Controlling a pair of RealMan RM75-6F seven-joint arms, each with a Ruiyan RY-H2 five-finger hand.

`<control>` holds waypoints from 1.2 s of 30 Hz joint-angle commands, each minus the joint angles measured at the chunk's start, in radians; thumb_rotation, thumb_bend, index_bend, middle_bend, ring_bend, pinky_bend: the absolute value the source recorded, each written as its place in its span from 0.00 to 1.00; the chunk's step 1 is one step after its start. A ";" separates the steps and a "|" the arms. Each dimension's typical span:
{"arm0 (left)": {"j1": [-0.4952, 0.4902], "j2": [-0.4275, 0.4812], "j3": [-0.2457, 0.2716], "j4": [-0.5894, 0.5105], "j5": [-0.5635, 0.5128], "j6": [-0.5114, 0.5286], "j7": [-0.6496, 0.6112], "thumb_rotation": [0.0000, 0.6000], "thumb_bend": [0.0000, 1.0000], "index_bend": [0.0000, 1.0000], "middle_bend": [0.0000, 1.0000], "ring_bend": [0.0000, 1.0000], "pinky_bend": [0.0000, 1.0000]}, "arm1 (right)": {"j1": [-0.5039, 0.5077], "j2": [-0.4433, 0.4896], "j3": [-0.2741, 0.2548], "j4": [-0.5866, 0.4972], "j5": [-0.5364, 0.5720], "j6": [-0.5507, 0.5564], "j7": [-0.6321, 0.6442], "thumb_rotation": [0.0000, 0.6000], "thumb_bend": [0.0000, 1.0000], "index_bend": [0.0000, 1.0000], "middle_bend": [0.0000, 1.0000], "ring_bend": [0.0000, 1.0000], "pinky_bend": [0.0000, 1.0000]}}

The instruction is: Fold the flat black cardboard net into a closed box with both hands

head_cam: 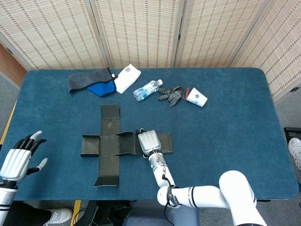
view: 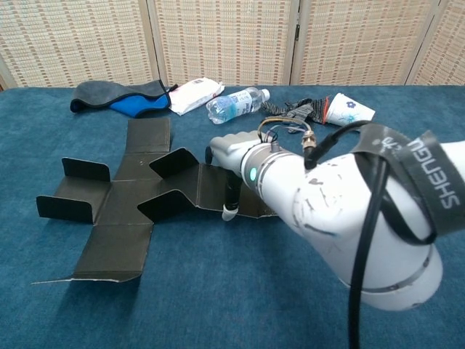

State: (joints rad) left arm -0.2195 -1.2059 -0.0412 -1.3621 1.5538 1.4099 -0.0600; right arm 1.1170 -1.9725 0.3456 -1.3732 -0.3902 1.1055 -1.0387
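right hand (head_cam: 148,141) fingers curled, pressing cardboard net (head_cam: 107,145) right arm | left hand (head_cam: 19,157) fingers spread, well apart

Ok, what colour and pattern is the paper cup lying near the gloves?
The paper cup is white with small blue flower prints; the chest view shows it best.

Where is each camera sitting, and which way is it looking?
Head view: high up, looking down on the whole blue table; the left hand and the right hand show.
Chest view: low at the table's near edge, looking across toward the screens; the right arm fills it, the left hand is out of frame.
Both show the black cardboard net under the right hand and the water bottle.
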 commanded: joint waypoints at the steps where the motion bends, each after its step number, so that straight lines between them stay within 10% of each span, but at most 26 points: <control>1: -0.031 -0.006 -0.005 0.017 0.016 -0.026 -0.021 1.00 0.28 0.24 0.12 0.16 0.23 | -0.029 0.033 -0.019 -0.020 -0.044 -0.019 0.049 1.00 0.08 0.21 0.34 0.88 0.87; 13: -0.253 -0.154 -0.014 0.269 0.180 -0.114 -0.172 1.00 0.20 0.37 0.43 0.61 0.78 | -0.072 0.103 -0.064 -0.020 -0.117 -0.084 0.146 1.00 0.08 0.21 0.34 0.88 0.87; 24: -0.402 -0.362 0.027 0.652 0.287 -0.061 -0.296 1.00 0.17 0.32 0.37 0.71 0.81 | -0.084 0.191 -0.093 -0.018 -0.152 -0.164 0.204 1.00 0.08 0.21 0.34 0.88 0.87; 36: -0.417 -0.420 0.067 0.767 0.272 -0.026 -0.317 1.00 0.17 0.37 0.38 0.72 0.80 | -0.076 0.257 -0.121 -0.031 -0.169 -0.205 0.237 1.00 0.08 0.21 0.33 0.88 0.87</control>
State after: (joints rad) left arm -0.6368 -1.6217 0.0230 -0.6012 1.8285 1.3786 -0.3729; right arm 1.0409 -1.7167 0.2256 -1.4042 -0.5581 0.9016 -0.8025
